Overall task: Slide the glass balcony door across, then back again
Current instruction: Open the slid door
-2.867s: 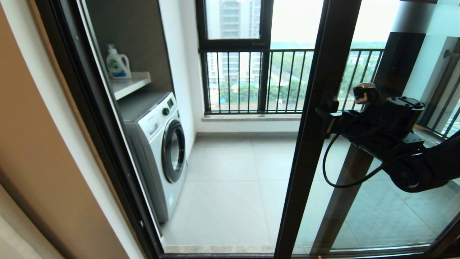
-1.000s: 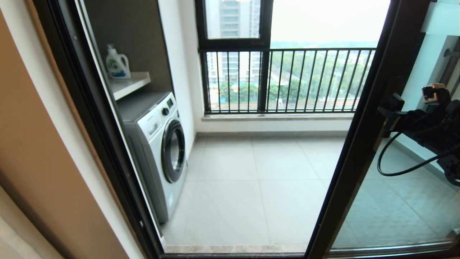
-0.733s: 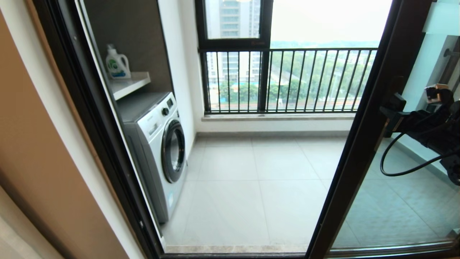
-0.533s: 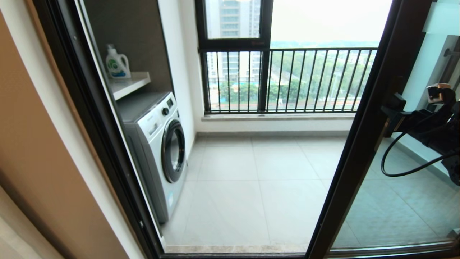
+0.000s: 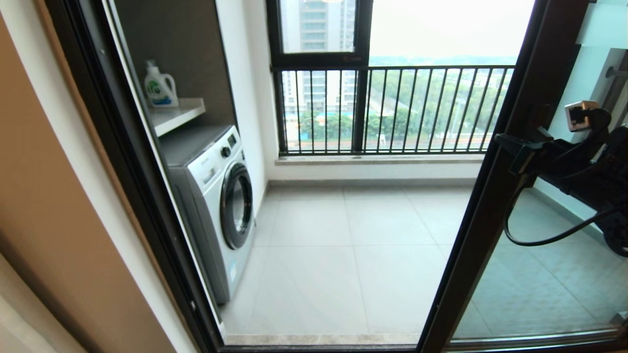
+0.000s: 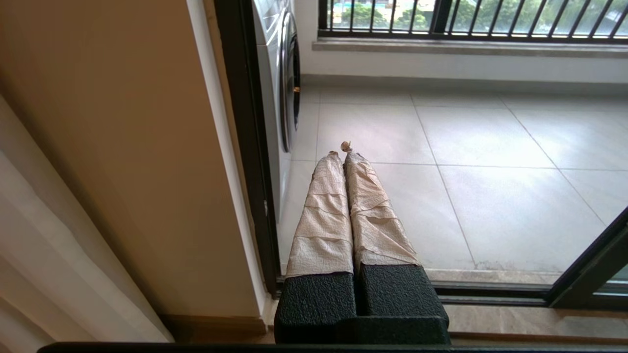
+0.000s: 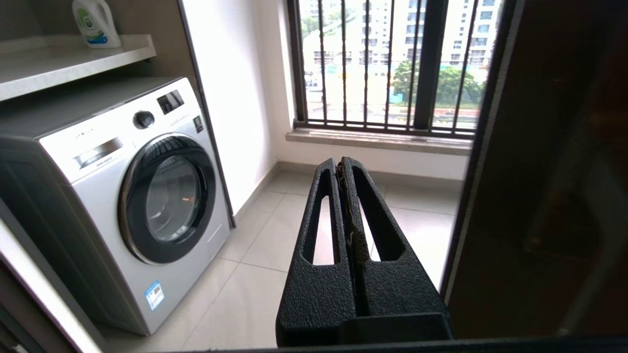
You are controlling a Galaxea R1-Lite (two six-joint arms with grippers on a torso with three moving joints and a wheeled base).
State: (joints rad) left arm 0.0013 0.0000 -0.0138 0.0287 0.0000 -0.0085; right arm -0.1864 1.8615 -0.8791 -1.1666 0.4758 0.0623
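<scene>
a pale tiled balcony floor (image 5: 343,255) fills the middle of the head view, with a black-railed outer window (image 5: 392,108) across the top centre showing towers and trees beyond. at the left a white front-loading washing machine (image 5: 221,196) stands under a shelf (image 5: 179,113) that carries a white detergent bottle (image 5: 159,88) with a green and blue label; its writing is too small to read, as is the small blue sticker low on the machine's front. the glass balcony door (image 5: 495,196) stands at the right of the frame, its dark brown frame edge slanting from upper right to lower centre, leaving the doorway wide open. the right gripper (image 5: 510,147), at the right edge at mid height, has its black fingers pressed together, its tip just in front of the door's frame edge; whether it touches the frame cannot be told. the left gripper (image 6: 343,152), seen only from its own wrist camera, sits low by the doorway's other side, its paper-wrapped fingers closed on nothing.
</scene>
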